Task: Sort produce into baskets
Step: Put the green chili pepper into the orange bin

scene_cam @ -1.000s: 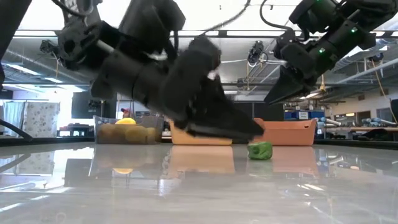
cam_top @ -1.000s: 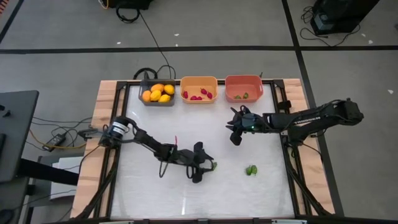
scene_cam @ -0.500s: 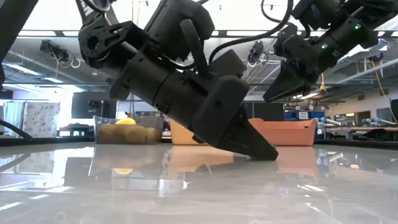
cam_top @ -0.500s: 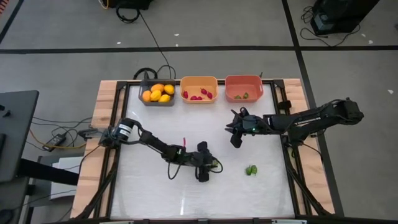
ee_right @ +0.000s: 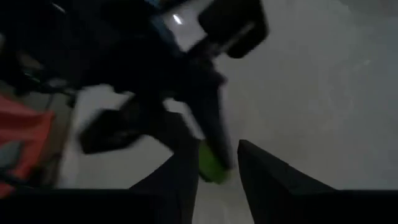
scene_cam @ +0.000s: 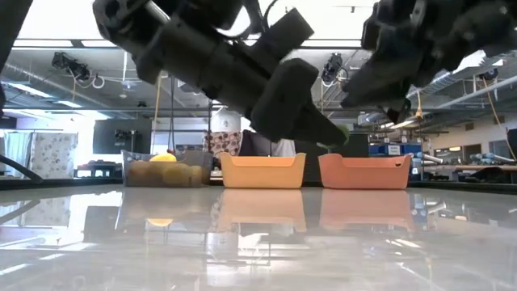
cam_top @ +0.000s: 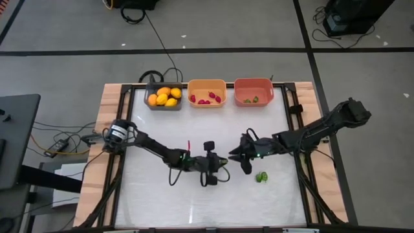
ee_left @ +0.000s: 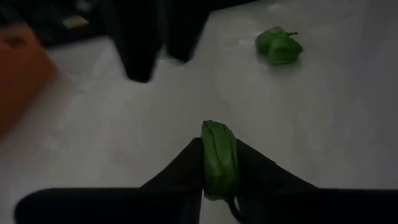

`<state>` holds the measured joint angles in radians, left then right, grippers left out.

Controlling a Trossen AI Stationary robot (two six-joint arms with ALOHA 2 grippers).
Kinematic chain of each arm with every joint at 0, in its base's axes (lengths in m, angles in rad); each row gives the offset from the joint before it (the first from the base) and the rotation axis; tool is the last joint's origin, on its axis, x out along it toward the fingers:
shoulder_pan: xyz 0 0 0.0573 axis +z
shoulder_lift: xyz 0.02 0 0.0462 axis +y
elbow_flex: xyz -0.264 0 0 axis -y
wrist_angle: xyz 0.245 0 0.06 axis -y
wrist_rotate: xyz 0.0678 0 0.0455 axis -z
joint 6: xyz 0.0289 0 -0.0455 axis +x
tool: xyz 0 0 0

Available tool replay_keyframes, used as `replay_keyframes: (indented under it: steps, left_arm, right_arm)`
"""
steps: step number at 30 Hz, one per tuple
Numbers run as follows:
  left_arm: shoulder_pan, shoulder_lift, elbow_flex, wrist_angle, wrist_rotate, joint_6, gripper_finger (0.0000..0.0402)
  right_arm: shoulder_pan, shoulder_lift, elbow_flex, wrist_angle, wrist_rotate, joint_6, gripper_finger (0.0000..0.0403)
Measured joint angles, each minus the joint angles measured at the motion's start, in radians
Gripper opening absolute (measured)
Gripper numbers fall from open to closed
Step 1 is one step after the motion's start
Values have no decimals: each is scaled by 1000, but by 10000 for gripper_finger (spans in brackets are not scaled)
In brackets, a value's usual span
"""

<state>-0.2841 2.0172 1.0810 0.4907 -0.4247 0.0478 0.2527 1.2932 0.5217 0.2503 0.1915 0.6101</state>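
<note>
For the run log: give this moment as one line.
left gripper: shut on green piece, lifted off table | right gripper: open, close by | second green piece: on table | baskets: far edge

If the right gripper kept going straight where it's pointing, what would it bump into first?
Probably the left gripper and the green piece it pinches. The right gripper, fingers apart, points straight at them; its wrist view shows that piece just ahead. Depth is unclear.

Centre frame: left gripper (cam_top: 223, 160) and right gripper (cam_top: 243, 157) nearly meeting, little gap.
Lower left: bare table (cam_top: 149, 200).
Top edge: baskets (cam_top: 207, 93) in a row.
</note>
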Motion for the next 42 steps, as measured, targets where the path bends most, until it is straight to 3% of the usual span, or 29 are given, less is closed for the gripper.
replay_keyframes:
  steps: [4,7,11,17,30,42]
  left_arm:
    - [-40,-14,-1,17,-128,149,98]
    - [-63,-17,8,47,-167,232,100]
    - [-80,-17,30,47,-252,302,100]
    - [-89,-17,32,52,-264,366,100]
    - [-84,-19,34,61,-307,367,101]
    - [-84,-19,34,58,-304,362,102]
  right_arm:
    - [36,13,0,31,50,62,154]
    - [48,37,0,30,75,95,179]
    - [51,74,0,73,56,116,211]
    - [58,115,0,165,2,120,240]
    - [72,105,0,186,-88,101,239]
    - [75,113,0,206,24,102,217]
